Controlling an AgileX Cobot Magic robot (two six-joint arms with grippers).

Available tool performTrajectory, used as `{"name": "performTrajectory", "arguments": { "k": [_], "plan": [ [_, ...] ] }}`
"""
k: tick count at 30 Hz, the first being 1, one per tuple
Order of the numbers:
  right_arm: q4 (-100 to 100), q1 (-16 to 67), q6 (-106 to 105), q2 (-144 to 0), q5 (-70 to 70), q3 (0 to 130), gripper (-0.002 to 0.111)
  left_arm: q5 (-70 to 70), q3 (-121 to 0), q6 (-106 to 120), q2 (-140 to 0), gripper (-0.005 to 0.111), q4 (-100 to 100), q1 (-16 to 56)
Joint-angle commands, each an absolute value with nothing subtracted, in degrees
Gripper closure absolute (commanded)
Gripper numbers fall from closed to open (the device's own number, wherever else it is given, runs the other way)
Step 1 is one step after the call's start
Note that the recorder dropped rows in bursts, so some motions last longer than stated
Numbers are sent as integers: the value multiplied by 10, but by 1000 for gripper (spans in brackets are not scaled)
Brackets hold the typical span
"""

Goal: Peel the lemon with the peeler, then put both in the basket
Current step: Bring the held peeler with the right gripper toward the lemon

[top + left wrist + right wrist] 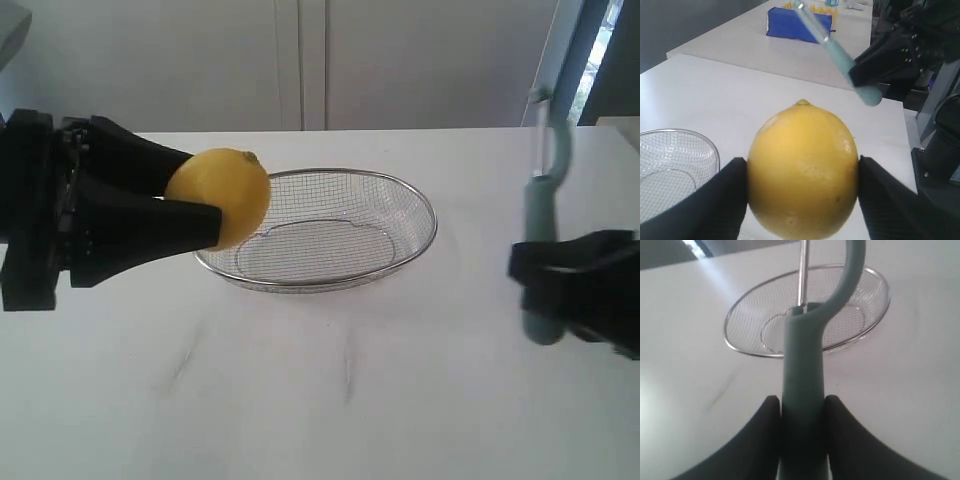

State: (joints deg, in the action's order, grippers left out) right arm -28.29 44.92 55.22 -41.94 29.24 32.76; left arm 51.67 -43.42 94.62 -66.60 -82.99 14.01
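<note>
Your lemon (218, 195) is clamped across its middle in the left gripper (200, 190), jaws spread wide, clear of the tabletop (300, 400) by the basket (320, 288)'s left rim, probably to bare its skin for peeling. The peeler (546, 215) stands upright near the right edge, handle pinched by the half-closed right gripper (801, 412), blade up. Both arms reach in level, well apart

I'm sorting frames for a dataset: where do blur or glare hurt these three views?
Exterior view: motion blur smears the peeler and right gripper; the lemon is clear. Left wrist view: lemon crisp, peeler beyond it soft. Right wrist view: peeler handle close and blurred, basket clearer, pale glare on the table.
</note>
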Motion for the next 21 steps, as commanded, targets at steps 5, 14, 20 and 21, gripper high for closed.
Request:
{"name": "performTrajectory", "arguments": {
  "k": [5, 14, 20, 21],
  "plan": [
    [-282, 443, 479, -656, 176, 383, 108, 436, -433, 947, -660, 107, -862, 138],
    [-34, 307, 152, -773, 169, 500, 108, 432, -433, 947, -660, 107, -881, 138],
    [519, 246, -420, -853, 450, 565, 108, 433, -433, 945, -660, 107, -889, 140],
    [528, 246, -419, -856, 448, 565, 108, 431, -433, 945, -660, 107, -889, 140]
  ]
}}
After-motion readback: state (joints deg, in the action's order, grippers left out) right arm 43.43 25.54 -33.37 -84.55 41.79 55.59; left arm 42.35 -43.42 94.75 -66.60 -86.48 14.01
